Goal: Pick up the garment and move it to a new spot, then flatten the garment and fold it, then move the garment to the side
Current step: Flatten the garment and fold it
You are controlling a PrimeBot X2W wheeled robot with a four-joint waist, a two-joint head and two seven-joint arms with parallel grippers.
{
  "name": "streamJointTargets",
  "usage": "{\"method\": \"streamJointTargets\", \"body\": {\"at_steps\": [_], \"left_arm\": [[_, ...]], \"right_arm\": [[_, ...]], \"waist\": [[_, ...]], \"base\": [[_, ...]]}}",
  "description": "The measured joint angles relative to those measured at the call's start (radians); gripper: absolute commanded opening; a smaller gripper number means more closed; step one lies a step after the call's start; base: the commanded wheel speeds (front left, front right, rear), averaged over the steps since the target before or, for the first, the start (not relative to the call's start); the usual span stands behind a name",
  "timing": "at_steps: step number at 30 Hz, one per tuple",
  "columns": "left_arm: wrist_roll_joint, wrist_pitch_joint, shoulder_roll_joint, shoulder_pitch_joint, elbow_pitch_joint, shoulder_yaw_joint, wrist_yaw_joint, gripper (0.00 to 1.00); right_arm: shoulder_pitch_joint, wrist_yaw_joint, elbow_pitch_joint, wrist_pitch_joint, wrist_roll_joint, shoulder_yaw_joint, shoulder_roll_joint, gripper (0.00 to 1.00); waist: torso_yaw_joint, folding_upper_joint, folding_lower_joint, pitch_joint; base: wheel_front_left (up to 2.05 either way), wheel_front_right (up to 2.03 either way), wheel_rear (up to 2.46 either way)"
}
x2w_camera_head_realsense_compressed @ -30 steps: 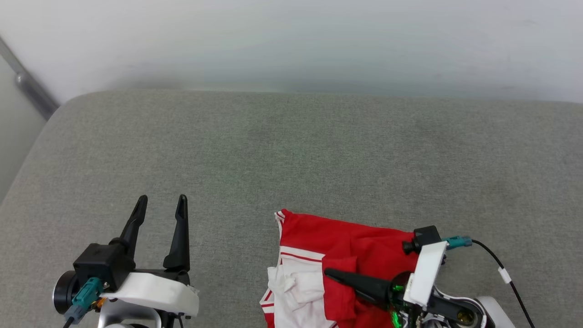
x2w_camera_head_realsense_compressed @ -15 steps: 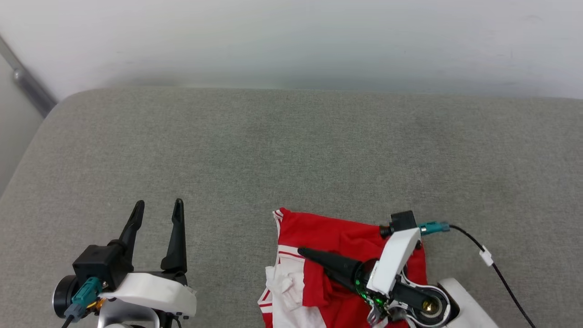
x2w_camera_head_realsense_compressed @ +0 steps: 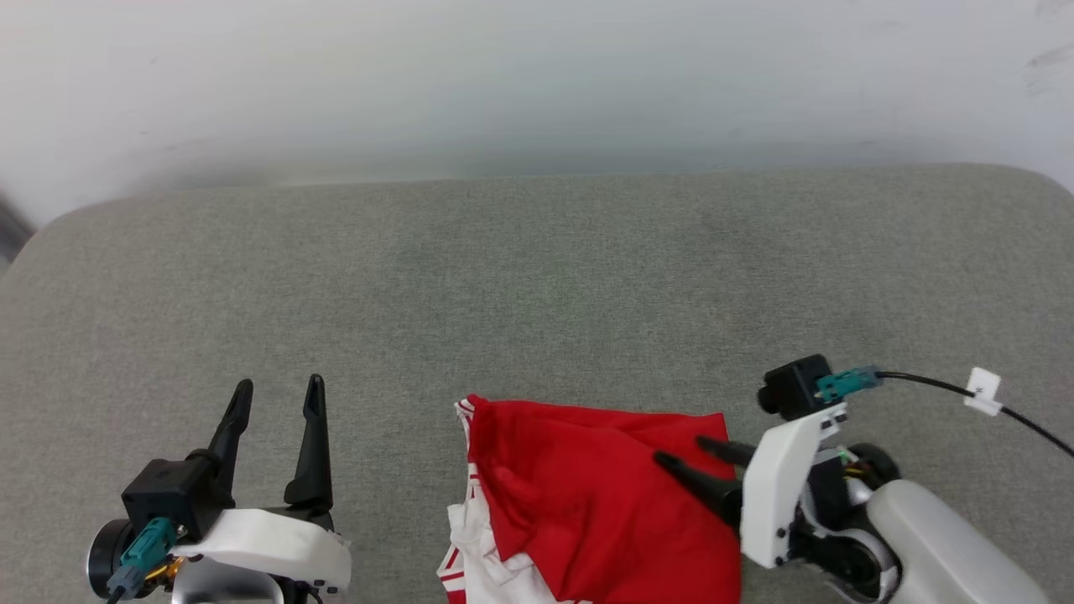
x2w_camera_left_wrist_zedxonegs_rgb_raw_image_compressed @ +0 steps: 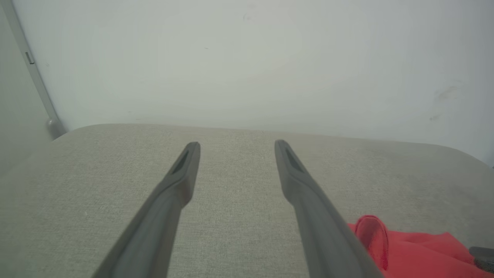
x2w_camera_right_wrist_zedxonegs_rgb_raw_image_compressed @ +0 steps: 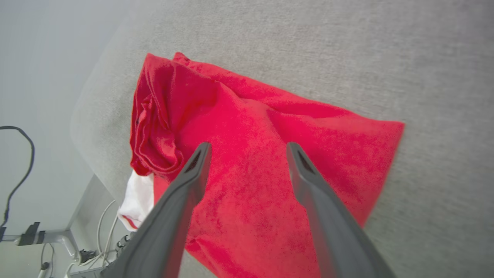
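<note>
Head view looks down on the cushion point(x2w_camera_head_realsense_compressed: 537, 277); left wrist view skims low toward the wall point(x2w_camera_left_wrist_zedxonegs_rgb_raw_image_compressed: 247, 58); right wrist view hangs close over the garment point(x2w_camera_right_wrist_zedxonegs_rgb_raw_image_compressed: 247, 127) all three share.

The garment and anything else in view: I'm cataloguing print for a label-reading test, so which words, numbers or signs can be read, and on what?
On the garment: no lettering can be read; plain red fabric and a white part with red stripes face the cameras.
On the white tag on the cable: too small to tell whether it carries text.
Nothing else readable.
</note>
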Motion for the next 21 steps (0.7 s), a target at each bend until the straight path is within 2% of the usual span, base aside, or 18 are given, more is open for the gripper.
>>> {"method": "streamJointTargets", "body": {"at_steps": [5, 9, 12, 15, 21], "left_arm": [[-0.008, -0.002, 0.004, 0.013, 0.000, 0.009, 0.006, 1.00], [-0.008, -0.005, 0.011, 0.026, -0.002, 0.019, 0.012, 1.00], [-0.010, -0.010, 0.011, 0.034, -0.004, 0.025, 0.018, 1.00], [-0.009, -0.015, 0.011, 0.044, -0.004, 0.027, 0.024, 1.00], [-0.005, -0.027, 0.005, 0.057, 0.001, 0.025, 0.030, 1.00]], "right_arm": [[0.013, 0.000, -0.007, -0.100, -0.204, -0.109, -0.077, 1.00], [0.067, 0.000, -0.057, -0.182, -0.379, -0.258, -0.107, 1.00], [0.118, 0.000, -0.131, -0.257, -0.476, -0.388, -0.081, 1.00], [0.175, 0.000, -0.202, -0.321, -0.537, -0.497, -0.028, 1.00], [0.281, 0.000, -0.319, -0.376, -0.611, -0.571, 0.062, 1.00]], "waist": [[-0.029, 0.0000, 0.0000, -0.007], [-0.046, 0.0000, 0.0000, -0.013], [-0.060, 0.0000, 0.0000, -0.017], [-0.068, 0.0000, 0.0000, -0.021], [-0.073, 0.0000, -0.0001, -0.043]], "base": [[0.00, 0.00, 0.00], [0.00, 0.00, 0.00], [0.00, 0.00, 0.00], [0.00, 0.00, 0.00], [0.00, 0.00, 0.00]]}}
